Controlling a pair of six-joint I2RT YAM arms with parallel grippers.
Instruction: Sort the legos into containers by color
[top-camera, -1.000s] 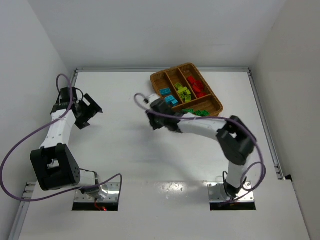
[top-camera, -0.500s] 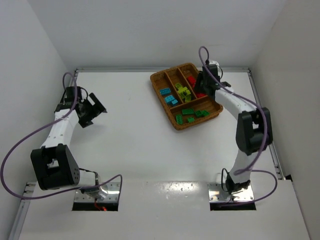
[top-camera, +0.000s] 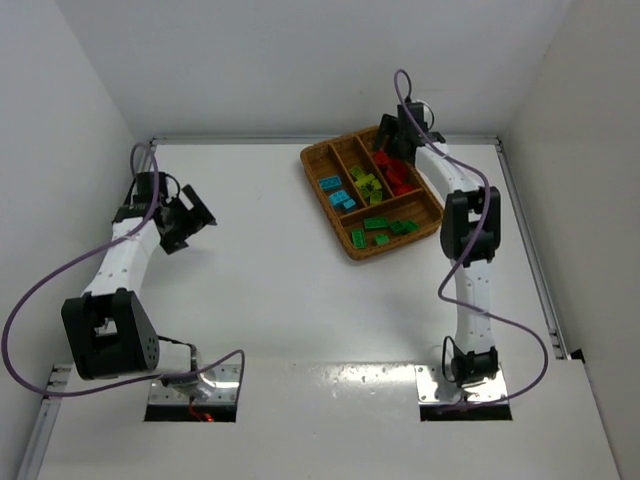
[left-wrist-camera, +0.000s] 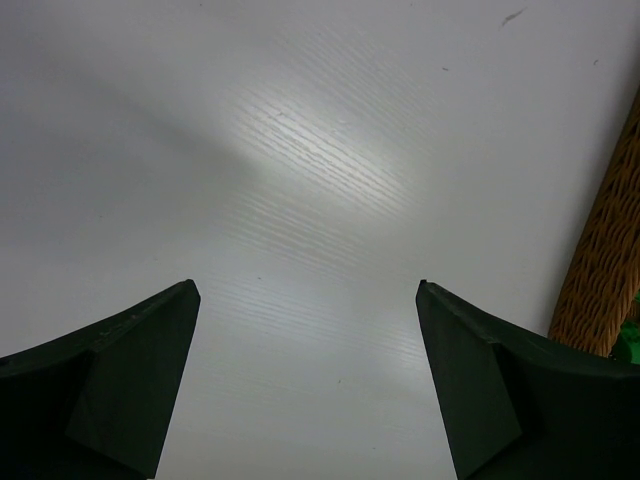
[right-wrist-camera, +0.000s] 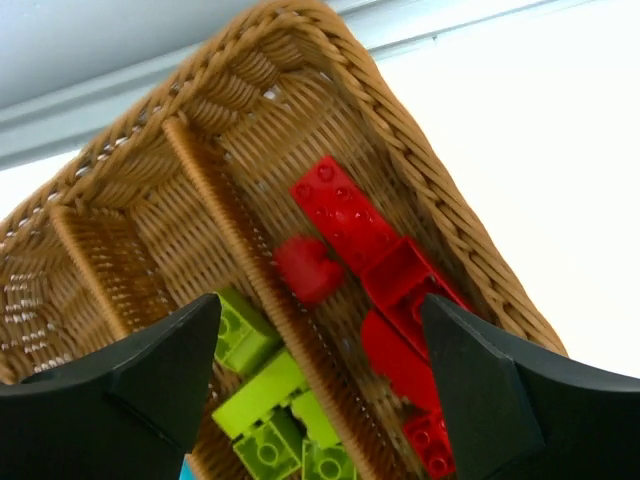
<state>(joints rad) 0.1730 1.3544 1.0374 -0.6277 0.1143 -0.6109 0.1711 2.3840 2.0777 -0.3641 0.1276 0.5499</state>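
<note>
- The wicker tray (top-camera: 340, 139) sits at the far right of the table (top-camera: 280, 300), turned at an angle, and is split into 4 compartments: 3 long parallel sections and 1 crosswise section at its near end.
- In the top view, the leftmost long section (top-camera: 318, 165) holds the cyan legos (top-camera: 338, 194), a few of them close together.
- The middle long section (top-camera: 345, 155) holds the yellow-green legos (top-camera: 366, 185) in a loose clump.
- The rightmost long section (top-camera: 418, 190) holds the red legos (top-camera: 397, 175). In the right wrist view they lie in a chain along the outer wall, with 1 small, slightly blurred red piece (right-wrist-camera: 308, 268) close to the divider (right-wrist-camera: 230, 220).
- The crosswise section (top-camera: 428, 218) holds the dark green legos (top-camera: 380, 224), spread along its length.
- No lego shows on the bare table outside the tray.
- The right gripper (top-camera: 392, 135) hovers over the far end of the red section. Its 2 fingers (right-wrist-camera: 150, 380) are spread wide, with nothing clamped between them.
- The left gripper (top-camera: 190, 215) is at the far left of the table, well apart from the tray. Its fingers (left-wrist-camera: 120, 380) are wide apart and hold nothing, and only bare tabletop shows between them.
- In the left wrist view, a strip of the tray's woven wall shows at the right edge.
</note>
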